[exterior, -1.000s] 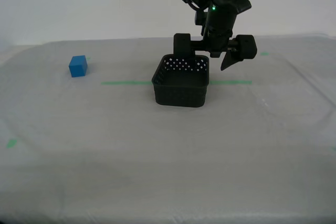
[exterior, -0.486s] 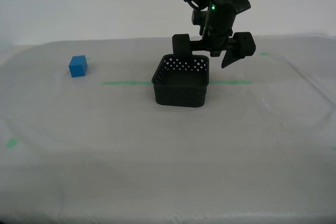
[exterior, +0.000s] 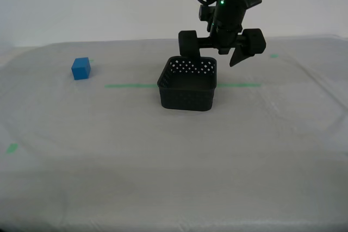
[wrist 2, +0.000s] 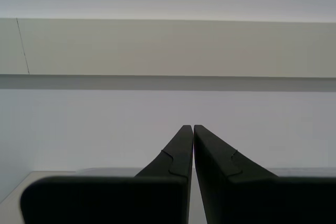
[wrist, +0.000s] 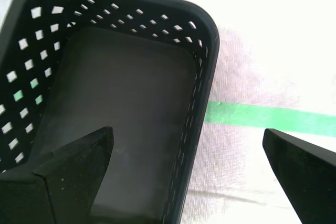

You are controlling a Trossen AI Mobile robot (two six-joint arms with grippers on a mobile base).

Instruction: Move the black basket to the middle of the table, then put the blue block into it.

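Our first gripper, jaws wide apart, has risen off the basket, now mid-table on the tape line. The block waits well apart. Our second gripper is closed, empty.

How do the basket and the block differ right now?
The black basket is a hollow, hole-perforated container; the blue block is a solid, plain-faced cube. The basket is several times larger. The basket sits under my open first tool; the block sits alone toward the exterior view's left. Both rest on the table.
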